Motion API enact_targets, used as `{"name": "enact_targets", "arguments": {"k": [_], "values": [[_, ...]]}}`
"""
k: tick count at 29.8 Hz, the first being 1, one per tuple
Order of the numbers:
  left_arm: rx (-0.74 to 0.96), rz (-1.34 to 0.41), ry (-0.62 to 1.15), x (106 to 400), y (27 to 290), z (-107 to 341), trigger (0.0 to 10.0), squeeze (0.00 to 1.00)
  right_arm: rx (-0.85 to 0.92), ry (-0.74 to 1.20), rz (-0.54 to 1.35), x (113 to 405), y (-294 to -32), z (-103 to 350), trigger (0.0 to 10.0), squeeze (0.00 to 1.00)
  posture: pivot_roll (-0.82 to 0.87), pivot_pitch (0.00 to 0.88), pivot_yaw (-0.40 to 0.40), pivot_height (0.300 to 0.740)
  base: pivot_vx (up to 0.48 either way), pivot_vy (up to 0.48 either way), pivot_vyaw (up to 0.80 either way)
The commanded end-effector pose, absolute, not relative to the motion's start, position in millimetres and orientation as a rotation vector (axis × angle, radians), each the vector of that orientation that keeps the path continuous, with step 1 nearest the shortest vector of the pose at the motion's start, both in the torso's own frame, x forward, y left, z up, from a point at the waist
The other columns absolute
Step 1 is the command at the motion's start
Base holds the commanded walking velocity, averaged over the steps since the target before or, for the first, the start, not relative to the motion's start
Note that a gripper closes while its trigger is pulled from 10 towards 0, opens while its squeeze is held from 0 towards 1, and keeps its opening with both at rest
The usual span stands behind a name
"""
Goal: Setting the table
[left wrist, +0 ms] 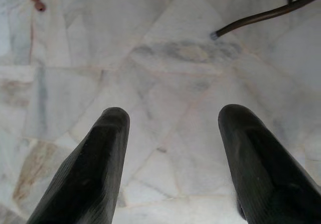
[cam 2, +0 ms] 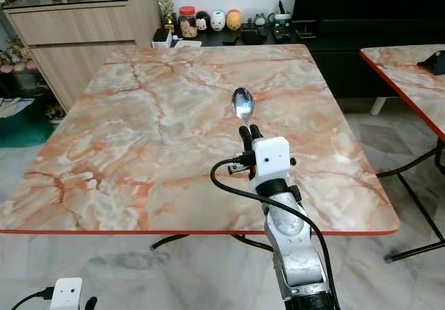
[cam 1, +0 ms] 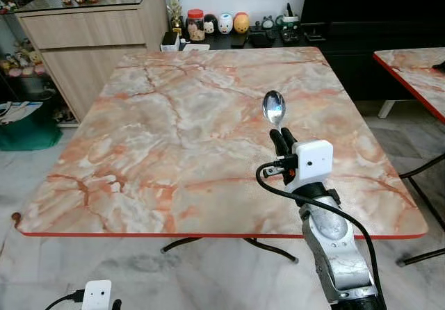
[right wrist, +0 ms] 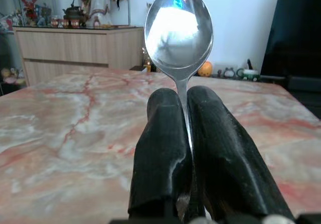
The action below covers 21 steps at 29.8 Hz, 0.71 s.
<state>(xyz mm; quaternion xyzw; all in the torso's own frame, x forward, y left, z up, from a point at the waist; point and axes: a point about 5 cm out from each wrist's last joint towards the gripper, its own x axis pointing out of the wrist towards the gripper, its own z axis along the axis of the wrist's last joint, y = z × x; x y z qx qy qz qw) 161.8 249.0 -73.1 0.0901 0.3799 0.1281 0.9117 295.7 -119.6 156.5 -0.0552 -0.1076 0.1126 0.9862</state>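
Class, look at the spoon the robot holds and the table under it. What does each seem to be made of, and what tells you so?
Spoon, gripped in the right hand: likely polished steel; its bowl mirrors the room. Table: glossy marble-patterned top, pink and orange veins, red edge; probably laminate rather than stone, though that is uncertain.

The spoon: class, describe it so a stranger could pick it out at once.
Start at the big marble-patterned table with a red edge. Above its near right part, the right gripper clamps a metal spoon. It stands upright, shiny bowl topmost.
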Motion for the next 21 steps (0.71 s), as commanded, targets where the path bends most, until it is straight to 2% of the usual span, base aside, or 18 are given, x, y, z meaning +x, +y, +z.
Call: {"name": "enact_targets", "arguments": {"k": [1, 9, 16, 21], "values": [[0.194, 0.259, 0.779, 162.8, 247.3, -73.0, 10.0, 0.0, -0.106, -0.232, 0.219, 298.4, -121.0, 162.7, 10.0, 0.0, -0.09, 0.0, 0.036, 0.732, 0.0, -0.345, 0.0], [0.191, 0.256, 0.781, 162.8, 244.6, -73.8, 10.0, 0.0, -0.075, -0.231, 0.213, 299.9, -120.8, 164.0, 10.0, 0.0, -0.09, 0.0, 0.03, 0.732, 0.0, -0.345, 0.0], [0.189, 0.255, 0.783, 162.6, 242.1, -74.6, 10.0, 0.0, -0.078, -0.238, 0.216, 300.5, -121.8, 165.9, 10.0, 0.0, -0.09, 0.0, 0.027, 0.732, 0.0, -0.347, -0.7], [0.186, 0.253, 0.781, 163.2, 240.9, -74.7, 10.0, 0.0, -0.084, -0.247, 0.218, 301.1, -120.4, 167.3, 10.0, 0.0, -0.09, 0.0, 0.029, 0.732, 0.0, -0.347, 0.0]]}}
